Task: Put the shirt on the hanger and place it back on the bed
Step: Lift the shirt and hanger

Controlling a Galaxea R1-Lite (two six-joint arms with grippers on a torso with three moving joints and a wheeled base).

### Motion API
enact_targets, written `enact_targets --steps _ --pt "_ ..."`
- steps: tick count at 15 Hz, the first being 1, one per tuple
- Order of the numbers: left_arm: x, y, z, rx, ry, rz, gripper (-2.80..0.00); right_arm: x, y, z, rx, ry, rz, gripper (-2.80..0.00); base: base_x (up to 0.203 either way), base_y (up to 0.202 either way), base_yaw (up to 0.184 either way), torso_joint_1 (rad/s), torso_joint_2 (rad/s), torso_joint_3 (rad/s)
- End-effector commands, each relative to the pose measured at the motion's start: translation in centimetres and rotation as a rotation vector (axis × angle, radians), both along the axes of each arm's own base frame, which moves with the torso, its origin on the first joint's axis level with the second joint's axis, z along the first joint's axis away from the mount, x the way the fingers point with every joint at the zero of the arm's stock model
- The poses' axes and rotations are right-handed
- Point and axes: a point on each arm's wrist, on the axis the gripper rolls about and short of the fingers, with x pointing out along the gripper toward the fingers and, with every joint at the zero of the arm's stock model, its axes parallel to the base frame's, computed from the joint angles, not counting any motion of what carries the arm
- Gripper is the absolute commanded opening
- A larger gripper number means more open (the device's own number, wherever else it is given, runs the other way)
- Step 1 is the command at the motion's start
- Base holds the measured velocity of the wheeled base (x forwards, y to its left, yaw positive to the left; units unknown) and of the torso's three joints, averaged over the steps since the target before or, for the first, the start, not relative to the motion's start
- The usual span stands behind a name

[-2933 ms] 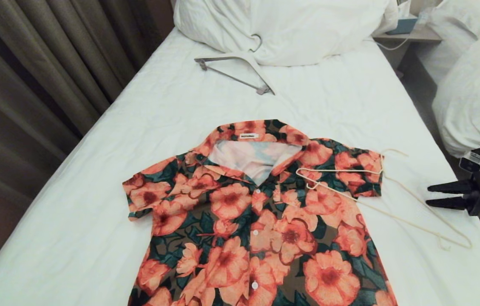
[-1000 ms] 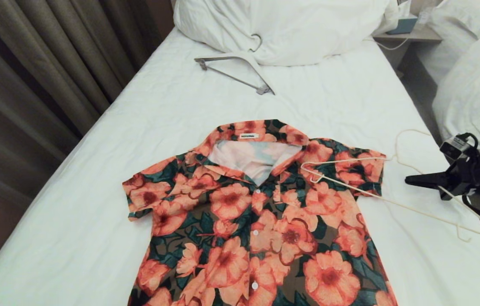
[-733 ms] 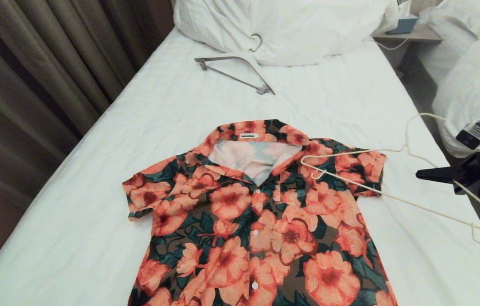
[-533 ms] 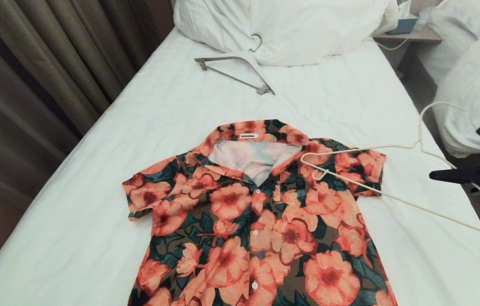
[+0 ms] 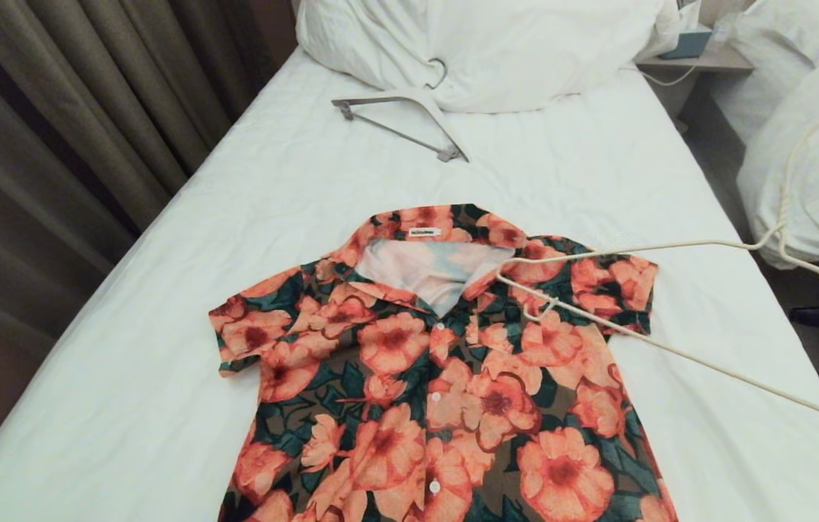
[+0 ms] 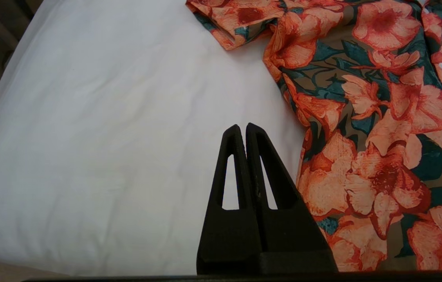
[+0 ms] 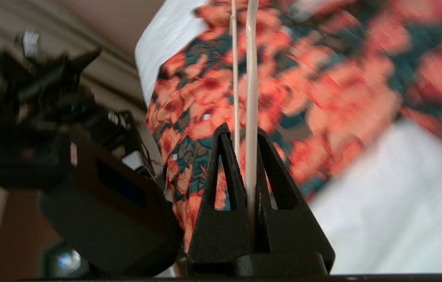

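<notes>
Your right gripper [image 7: 239, 135] is clamped on the hanger [image 5: 670, 348] wire, off the bed's [image 5: 162, 348] right edge. The hanger is lifted and tilted; its far tip sits over the shirt's [image 5: 424, 377] collar opening, and its hook rises past the right edge. The shirt lies flat, buttoned, at mid-bed toward the near end. Your left gripper [image 6: 243, 129] has its fingers pressed together with nothing in them, above the sheet just beside the shirt's hem side. A second hanger [image 5: 402, 119] lies by the pillow [image 5: 496, 43].
</notes>
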Motion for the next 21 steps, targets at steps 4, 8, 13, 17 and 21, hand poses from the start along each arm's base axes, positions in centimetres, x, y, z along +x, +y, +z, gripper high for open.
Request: enact_targets --steps 4,8,13,17,21 --pt "0.0 0.0 0.0 0.000 0.001 0.001 -2.80 -0.3 2.1 1.2 -0.029 -0.256 0.106 -2.80 0.000 0.000 0.000 0.000 0.00 0.000" --pt "0.0 0.0 0.0 -0.002 0.001 0.001 -2.80 -0.5 2.8 2.4 -0.022 -0.366 0.144 -2.80 0.000 0.000 0.000 0.000 0.00 0.000" --pt "0.0 0.0 0.0 -0.003 0.001 0.001 -2.80 -4.1 4.3 3.5 -0.024 -0.392 0.177 -2.80 0.000 0.000 0.000 0.000 0.00 0.000" --pt "0.0 -0.1 1.4 0.056 -0.002 -0.061 -2.80 -4.2 4.3 4.1 -0.031 -0.426 0.172 -2.80 0.000 0.000 0.000 0.000 0.00 0.000" --pt "3.6 -0.4 6.2 -0.038 0.189 -0.196 -2.80 -3.1 3.9 4.6 -0.037 -0.449 0.163 -2.80 0.000 0.000 0.000 0.000 0.00 0.000"
